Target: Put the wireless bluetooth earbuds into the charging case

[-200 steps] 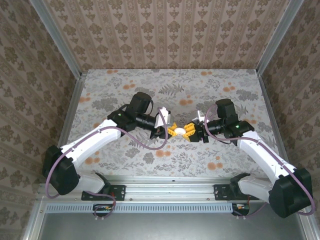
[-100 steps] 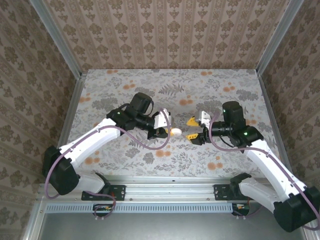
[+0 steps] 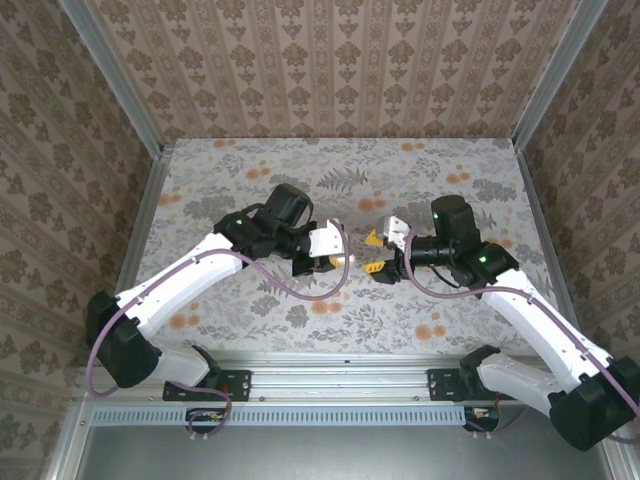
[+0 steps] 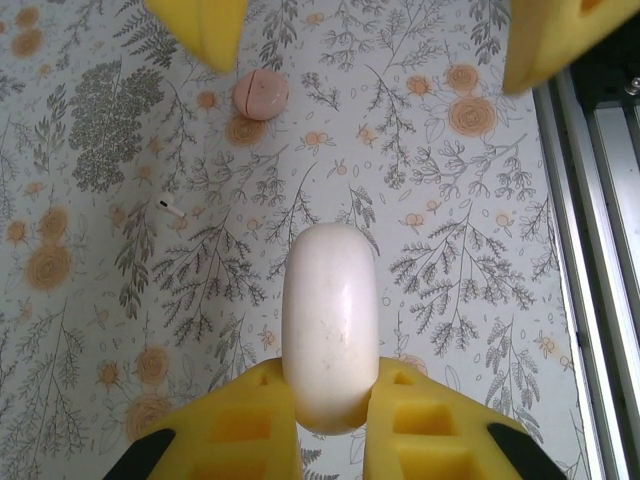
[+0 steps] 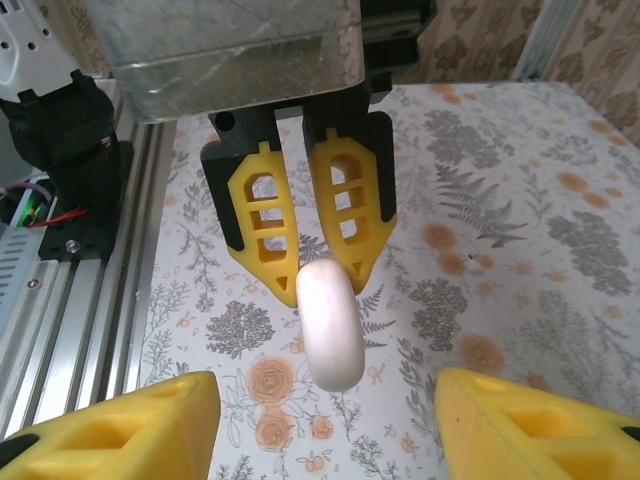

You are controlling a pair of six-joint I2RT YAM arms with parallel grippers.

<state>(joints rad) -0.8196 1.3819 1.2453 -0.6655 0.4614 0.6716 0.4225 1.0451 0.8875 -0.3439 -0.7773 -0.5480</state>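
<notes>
Where the left gripper (image 4: 330,405) ends in blocky yellow fingers with moulded hollows, its jaws are clamped on the case (image 4: 330,320). The case is a smooth, glossy, off-white pill shape, pinched at one end so that the rest juts out above the worktop (image 4: 470,250). Facing it, the right gripper (image 3: 374,254) has its jaws spread apart with nothing between them. Its two yellow wedge tips sit either side of the case's line, a little way off and not touching it.

The worktop is a flat sheet printed with grey ferns and orange flowers. On it lies one earbud (image 4: 168,207), a tiny white piece with a short stem, off to one side of the case and well apart from it. Farther on lies a pale pink disc (image 4: 260,95), round, with a thin line across it. A grooved grey metal rail (image 4: 590,250) runs along the worktop's edge.
</notes>
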